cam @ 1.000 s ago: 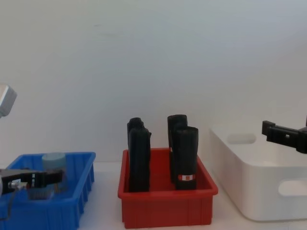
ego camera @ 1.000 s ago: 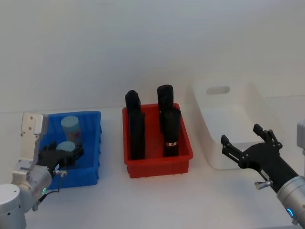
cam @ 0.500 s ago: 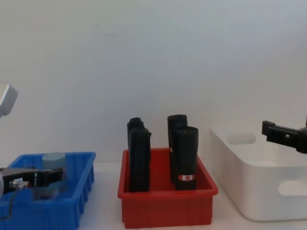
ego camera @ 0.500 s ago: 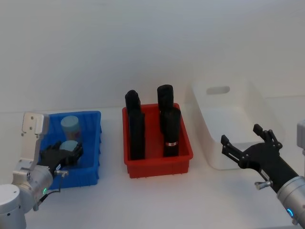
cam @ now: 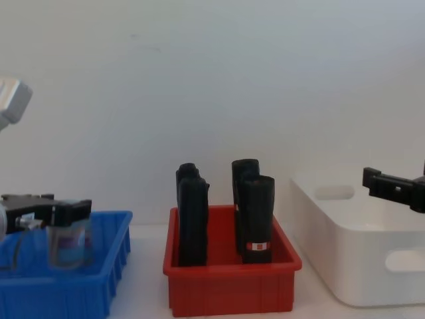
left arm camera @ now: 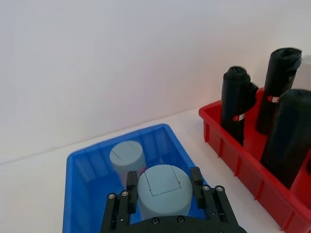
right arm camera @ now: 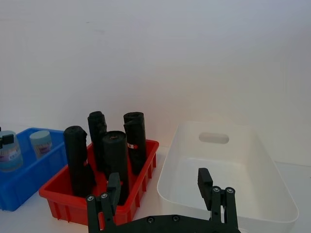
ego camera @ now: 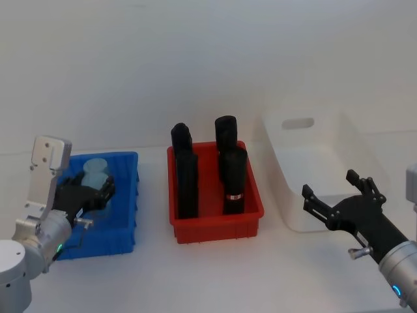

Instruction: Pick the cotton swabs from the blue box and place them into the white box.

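Observation:
My left gripper [left arm camera: 164, 199] is shut on a cotton swab jar [left arm camera: 164, 194] with a pale blue lid, holding it upright just above the blue box [left arm camera: 80, 194]. From the chest view the clear jar [cam: 70, 244] hangs under the gripper [cam: 56, 212], with its bottom near the rim of the blue box [cam: 73, 292]. A second cotton swab jar [left arm camera: 127, 158] stands at the far end of the box. To the right is the white box [ego camera: 298, 122], holding nothing that I can see. In front of it my right gripper [ego camera: 329, 186] hovers open.
A red bin [ego camera: 215, 229] with several tall black cylinders [ego camera: 187, 182] stands between the blue box [ego camera: 124, 228] and the white box [cam: 358, 266]. The table in front of the boxes is bare white.
My left gripper has risen with the jar, lifting it from inside the blue box to about rim height. The right arm has not moved.

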